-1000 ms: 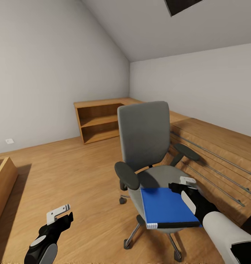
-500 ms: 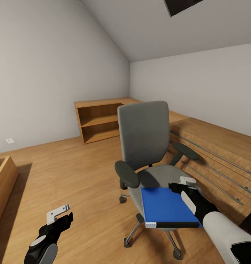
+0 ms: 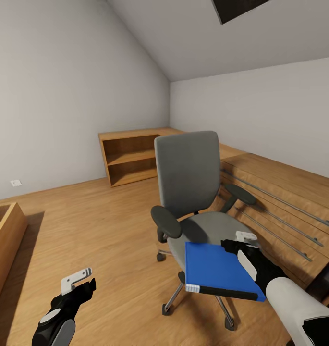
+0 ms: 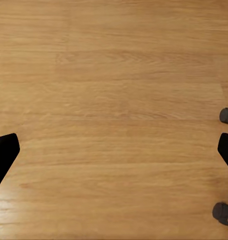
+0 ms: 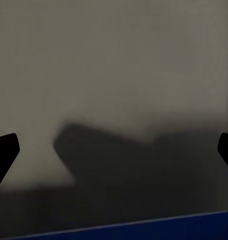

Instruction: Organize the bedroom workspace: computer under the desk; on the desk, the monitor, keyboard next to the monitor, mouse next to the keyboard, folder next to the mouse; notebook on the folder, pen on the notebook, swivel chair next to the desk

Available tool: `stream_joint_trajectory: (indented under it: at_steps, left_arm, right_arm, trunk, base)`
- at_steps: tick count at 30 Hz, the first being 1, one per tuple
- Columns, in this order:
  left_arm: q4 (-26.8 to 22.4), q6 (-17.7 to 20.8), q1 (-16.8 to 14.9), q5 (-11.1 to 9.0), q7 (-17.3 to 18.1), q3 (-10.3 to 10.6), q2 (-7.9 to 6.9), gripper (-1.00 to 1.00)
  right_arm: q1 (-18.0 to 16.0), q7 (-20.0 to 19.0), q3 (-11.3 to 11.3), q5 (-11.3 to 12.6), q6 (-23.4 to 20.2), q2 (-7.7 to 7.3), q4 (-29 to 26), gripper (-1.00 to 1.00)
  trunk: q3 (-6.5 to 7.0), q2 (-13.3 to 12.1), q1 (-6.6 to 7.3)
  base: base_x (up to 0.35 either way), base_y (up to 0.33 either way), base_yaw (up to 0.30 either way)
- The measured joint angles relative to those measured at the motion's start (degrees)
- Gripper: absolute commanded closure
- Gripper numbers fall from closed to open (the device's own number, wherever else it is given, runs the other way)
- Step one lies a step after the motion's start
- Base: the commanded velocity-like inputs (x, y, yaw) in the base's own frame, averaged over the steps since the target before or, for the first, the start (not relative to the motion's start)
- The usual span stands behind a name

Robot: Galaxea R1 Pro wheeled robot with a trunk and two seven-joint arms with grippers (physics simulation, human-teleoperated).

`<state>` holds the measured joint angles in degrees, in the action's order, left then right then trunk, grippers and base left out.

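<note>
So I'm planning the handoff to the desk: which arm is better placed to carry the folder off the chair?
The right. The right gripper is at the blue folder over the swivel chair seat, not yet holding it. The left gripper hangs over bare floor, well apart from it.

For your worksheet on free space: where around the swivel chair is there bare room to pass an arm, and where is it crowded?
Bare wooden floor stretches between the swivel chair, the open shelf unit and the left gripper. It is crowded at the seat front, where the blue folder meets the right gripper.
</note>
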<state>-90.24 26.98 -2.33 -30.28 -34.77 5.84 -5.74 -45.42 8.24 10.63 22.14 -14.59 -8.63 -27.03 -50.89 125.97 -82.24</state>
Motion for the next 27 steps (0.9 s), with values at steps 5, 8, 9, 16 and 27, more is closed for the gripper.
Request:
stream_joint_trajectory:
  at_steps: [5,8,9,16,27]
  left_arm:
    - [0.1,0.0,0.0,0.0,0.0,0.0,0.0,-1.0]
    - [0.13,0.0,0.0,0.0,0.01,0.0,0.0,-1.0]
    - [0.13,0.0,0.0,0.01,0.01,0.0,0.0,-1.0]
    - [0.14,0.0,0.0,0.01,0.01,0.0,0.0,-1.0]
    - [0.16,0.0,0.0,0.01,0.0,0.0,0.0,-1.0]
  right_arm:
    - [0.0,-0.01,-0.03,0.01,0.0,0.0,0.0,-1.0]
    - [0.0,0.01,-0.04,0.03,0.0,0.0,0.0,-1.0]
    - [0.0,0.01,-0.04,0.02,0.0,0.0,0.0,-1.0]
    - [-0.01,-0.02,-0.04,0.01,0.0,0.0,-0.06,-1.0]
    - [0.0,-0.02,-0.04,0.01,0.0,0.0,-0.09,-1.0]
  trunk:
    - [0.0,0.0,0.0]
    - [0.0,0.0,0.0]
    - [0.17,-0.39,0.22]
    - [1.43,-3.19,1.75]
    - [3.41,-7.61,4.17]
  base:
    - [-0.006,0.0,0.0]
    - [-0.002,0.0,0.0]
    - [0.0,0.0,0.0]
    - [0.0,0.0,0.0]
    - [0.0,0.0,0.0]
